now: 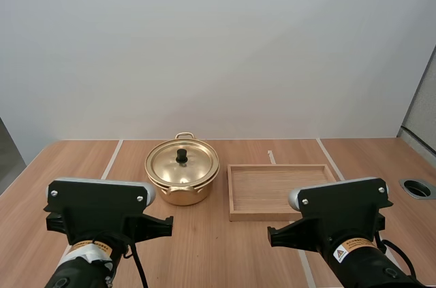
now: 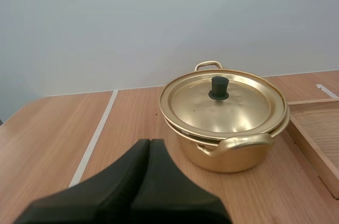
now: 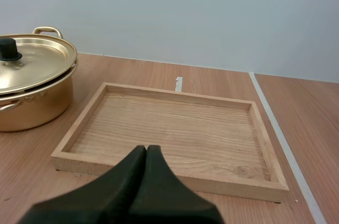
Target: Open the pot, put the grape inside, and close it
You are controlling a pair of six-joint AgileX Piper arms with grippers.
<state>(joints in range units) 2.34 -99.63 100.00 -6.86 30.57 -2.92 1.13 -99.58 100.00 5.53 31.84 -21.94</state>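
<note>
A shiny gold pot (image 1: 182, 173) stands mid-table with its lid (image 1: 182, 163) on, a black knob (image 1: 182, 155) at the lid's centre. From the left wrist view the pot (image 2: 225, 152) sits just ahead of my left gripper (image 2: 149, 143), whose fingers lie together as one dark wedge, holding nothing. My right gripper (image 3: 146, 150) is shut too, at the near edge of the wooden tray (image 3: 90, 110), with the pot (image 3: 32, 102) off to its side. Both arms hang back at the table's near edge in the high view.
The wooden tray (image 1: 231, 189) lies right of the pot, nothing in it. White tape lines (image 1: 111, 159) run across the tabletop. A round grommet hole (image 1: 417, 188) sits at the far right edge.
</note>
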